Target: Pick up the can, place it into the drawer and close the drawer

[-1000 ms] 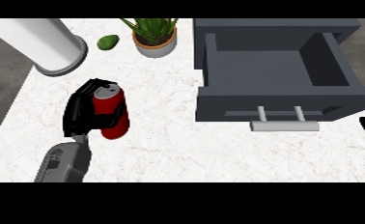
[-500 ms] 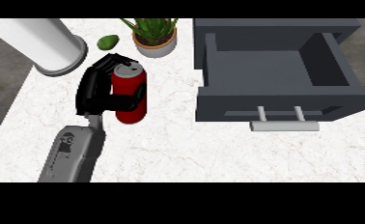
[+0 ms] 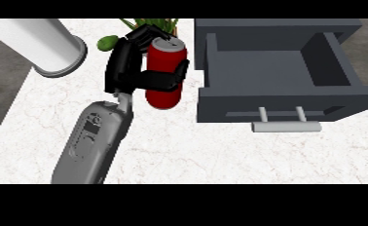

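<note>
A red can (image 3: 164,73) with a silver top is held upright above the white counter, just left of the drawer. My left hand (image 3: 134,69) is shut on it, fingers and thumb wrapped round its middle. The dark grey drawer (image 3: 277,101) stands pulled open at the right, its inside bare, with a pale handle (image 3: 286,125) on its front. The can's right side is close to the drawer's left wall. My right hand does not show in the head view.
A white cylinder (image 3: 42,45) stands at the back left. A small green object (image 3: 108,42) and a potted plant (image 3: 152,24) sit behind the hand, the pot mostly hidden by it.
My left hand has carried the can up off the counter and to the right, toward the open drawer. More of the forearm now shows.
</note>
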